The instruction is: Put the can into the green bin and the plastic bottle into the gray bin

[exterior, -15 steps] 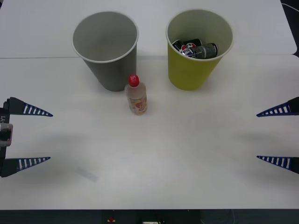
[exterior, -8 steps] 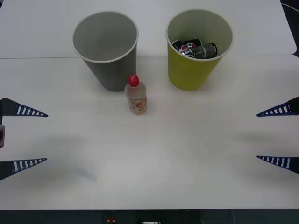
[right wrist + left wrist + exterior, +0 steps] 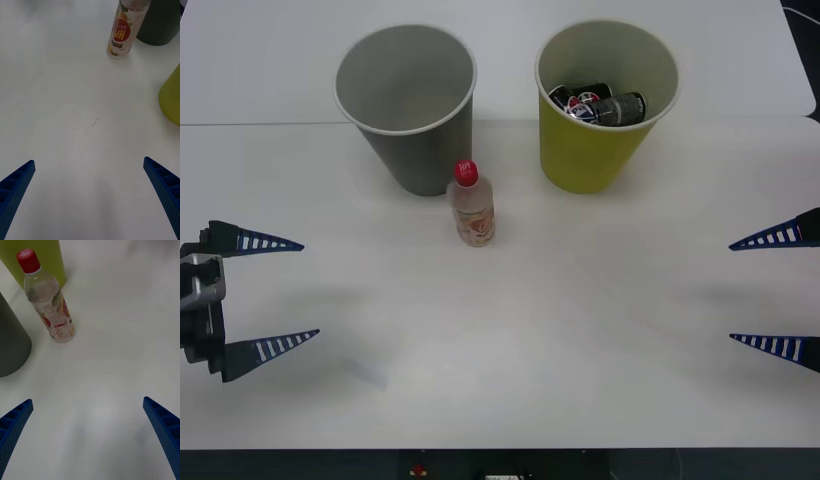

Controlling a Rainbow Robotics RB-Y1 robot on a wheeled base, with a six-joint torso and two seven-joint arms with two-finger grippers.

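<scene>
A plain white table (image 3: 510, 340) carries a gray tapered cup-shaped bin (image 3: 408, 105), a yellow-green tapered bin (image 3: 600, 110) beside it, and an upright small clear red-capped plastic bottle (image 3: 472, 204) just before them.

Left gripper (image 3: 308, 290): two blue, tapered, wedge-shaped fingers (image 3: 270, 243) with pale ribbing along the inner faces, narrowing to sharp tips; black mounts behind them, and a gray metallic block between. Right gripper (image 3: 732, 292): matching blue ribbed fingers (image 3: 770, 238), dark at the base.
</scene>
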